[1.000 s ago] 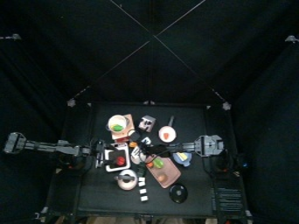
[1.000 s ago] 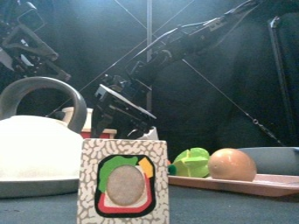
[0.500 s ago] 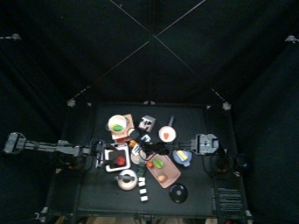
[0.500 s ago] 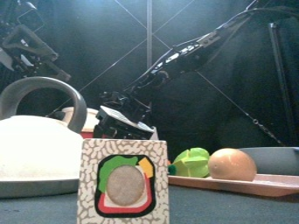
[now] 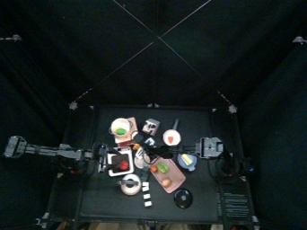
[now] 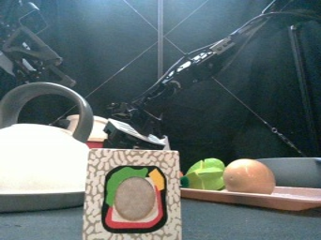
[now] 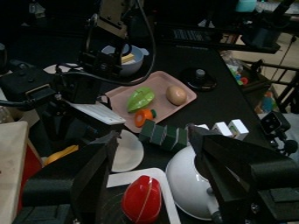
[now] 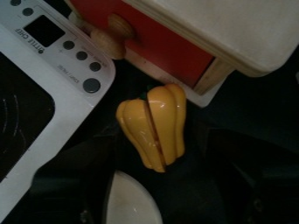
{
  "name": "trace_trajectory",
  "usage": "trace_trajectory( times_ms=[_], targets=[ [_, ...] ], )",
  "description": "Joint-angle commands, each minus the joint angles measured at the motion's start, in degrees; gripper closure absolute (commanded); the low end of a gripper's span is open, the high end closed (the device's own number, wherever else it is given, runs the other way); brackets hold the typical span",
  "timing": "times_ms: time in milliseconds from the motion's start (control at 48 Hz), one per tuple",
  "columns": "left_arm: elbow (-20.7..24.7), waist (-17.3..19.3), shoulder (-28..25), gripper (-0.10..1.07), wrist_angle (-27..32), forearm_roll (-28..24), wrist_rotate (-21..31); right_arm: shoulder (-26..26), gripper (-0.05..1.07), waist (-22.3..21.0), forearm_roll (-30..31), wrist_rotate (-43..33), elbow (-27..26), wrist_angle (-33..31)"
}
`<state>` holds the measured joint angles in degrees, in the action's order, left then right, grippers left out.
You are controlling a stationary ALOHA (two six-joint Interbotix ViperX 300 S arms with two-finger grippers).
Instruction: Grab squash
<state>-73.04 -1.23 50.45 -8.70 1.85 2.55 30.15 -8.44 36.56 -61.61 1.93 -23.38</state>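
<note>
My right gripper (image 6: 131, 131) hangs low over the middle of the table (image 5: 214, 184). I cannot tell if its jaws are open or closed. The yellow squash (image 8: 156, 129) lies right under it, near the table's middle, between the white stove (image 8: 47, 66) and a red wooden block (image 8: 176, 44). My left gripper (image 7: 152, 188) rests at the left edge, jaws open, holding nothing.

The squash (image 8: 156, 131) lies between the stove (image 8: 47, 79) and a plate (image 8: 140, 203).
</note>
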Motion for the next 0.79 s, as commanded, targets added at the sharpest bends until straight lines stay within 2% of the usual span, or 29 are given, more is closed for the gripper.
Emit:
trace_trajectory(
  times_ms=[0,396,771],
  targets=[
    [0.7,0.0,-0.09,0.0,-0.35,0.09,-0.09,-1.49,0.28,-0.53,-0.09,0.09,-1.23,0.18],
    [0.7,0.0,-0.09,0.0,-0.35,0.09,-0.09,-6.86,0.3,1.58,0.26,0.53,-0.79,-2.11],
    [0.7,0.0,-0.09,0.0,-0.35,0.0,-0.09,-7.03,0.3,2.02,-0.62,0.0,-0.18,-2.29]
  ],
)
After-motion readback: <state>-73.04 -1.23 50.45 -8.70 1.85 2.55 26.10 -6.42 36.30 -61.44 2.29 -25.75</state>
